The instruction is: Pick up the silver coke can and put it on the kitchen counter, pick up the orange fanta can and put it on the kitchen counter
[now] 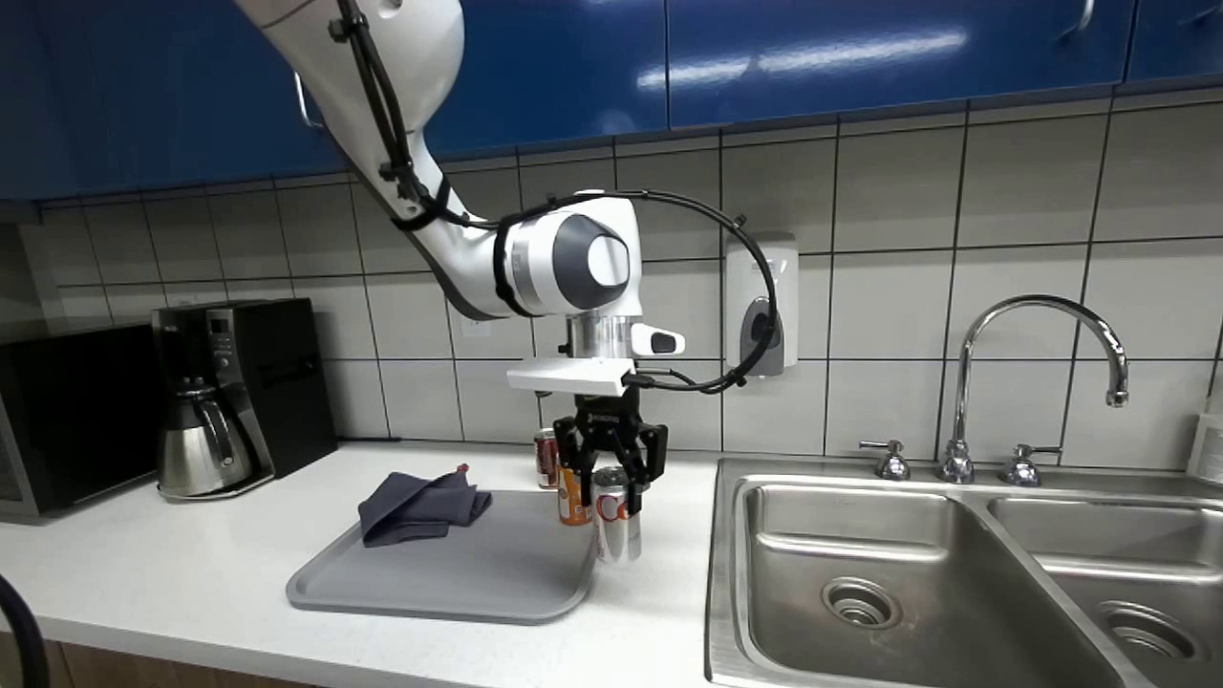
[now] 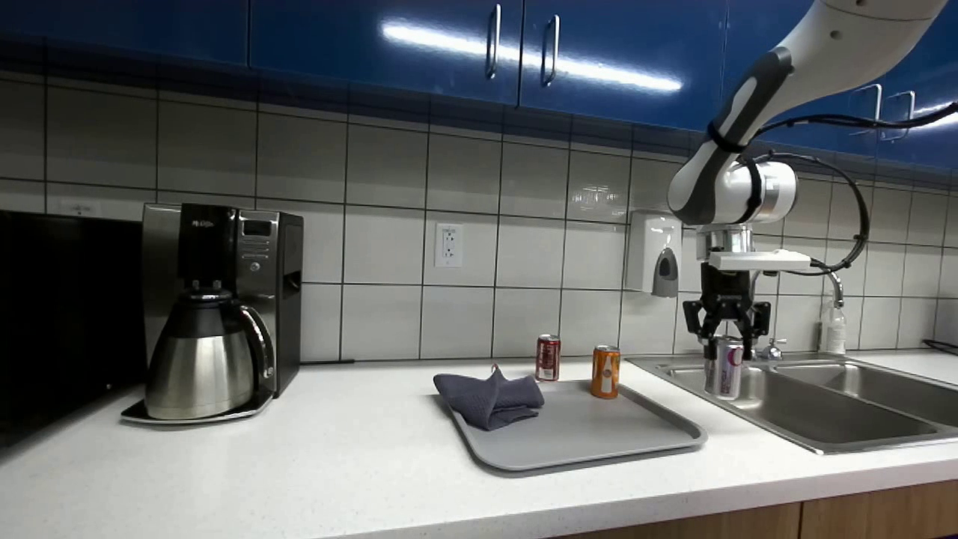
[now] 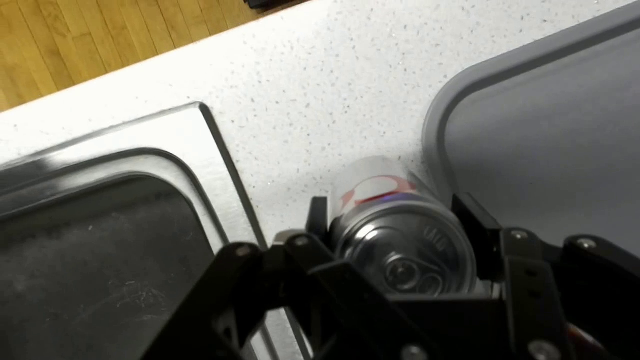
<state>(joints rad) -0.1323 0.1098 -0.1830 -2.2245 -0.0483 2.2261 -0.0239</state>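
While the Robotiq gripper [image 1: 611, 499] pinches the silver Coke can [image 1: 614, 524] over the kitchen counter [image 1: 659, 597], the orange Fanta can [image 1: 573, 501] at the Coke can's ten o'clock in an exterior view, the first placement appears in hand, calling next for gentle lowering and release.

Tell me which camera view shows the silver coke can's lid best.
The wrist view: it looks down onto the lid, so most of its round face shows. Both exterior views see the silver coke can from the side, leaving the lid foreshortened.
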